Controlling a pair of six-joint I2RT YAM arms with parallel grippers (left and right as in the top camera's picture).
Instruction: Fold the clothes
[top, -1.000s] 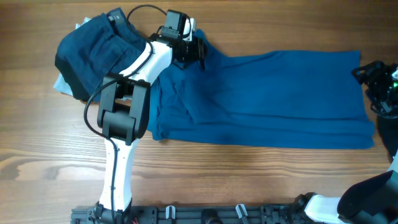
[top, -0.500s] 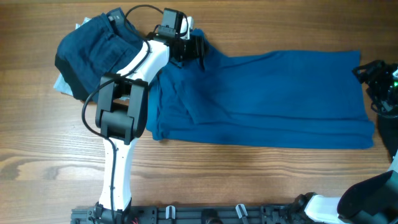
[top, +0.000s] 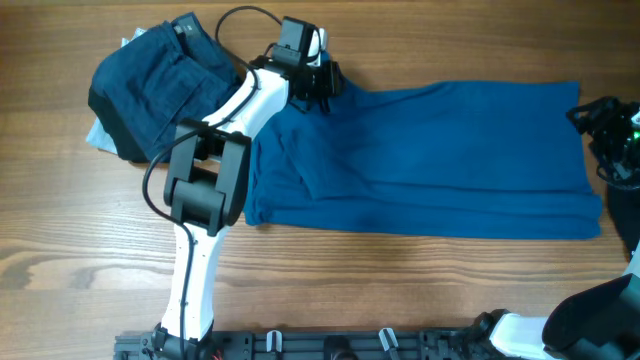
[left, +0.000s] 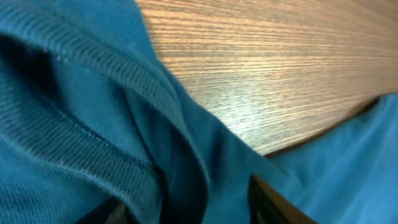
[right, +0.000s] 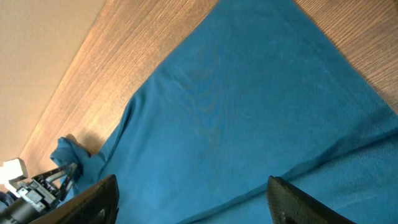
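Cobalt-blue knit shirt (top: 430, 160), soft, light and floppy, lies flat across the centre and right of the wooden table (top: 100, 250), best pinched at hems and corners; left gripper (top: 322, 84) sits half-closed round a bunched upper-left fold, hold uncertain, while right gripper (right: 193, 186) gapes empty.

Bright, even light from above; the pale brown wood-grain bench (top: 420, 290) carries only faint, soft shadows; left wrist view: white glare on the wood toward 1 o'clock; cobalt-blue knit shirt (left: 74, 143) softly blurred at 6 o'clock.
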